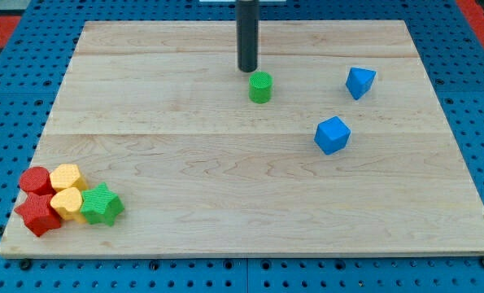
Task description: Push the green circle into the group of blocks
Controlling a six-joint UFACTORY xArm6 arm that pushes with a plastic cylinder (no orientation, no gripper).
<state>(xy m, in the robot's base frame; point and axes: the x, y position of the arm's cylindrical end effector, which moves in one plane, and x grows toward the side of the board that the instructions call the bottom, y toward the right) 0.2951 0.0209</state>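
Note:
The green circle [260, 87] stands on the wooden board [225, 187] above the middle of the view. My tip [247, 70] is just above and left of it, close to its upper left edge; I cannot tell if they touch. The group of blocks lies at the view's bottom left: a red circle [35, 180], a red star [38, 213], two yellow blocks [67, 177] [67, 203] and a green star [102, 204], all packed together.
A blue block [359, 82] lies at the upper right and a blue cube [333, 135] at the right of the middle. The board's edges border a blue perforated surface [6, 98].

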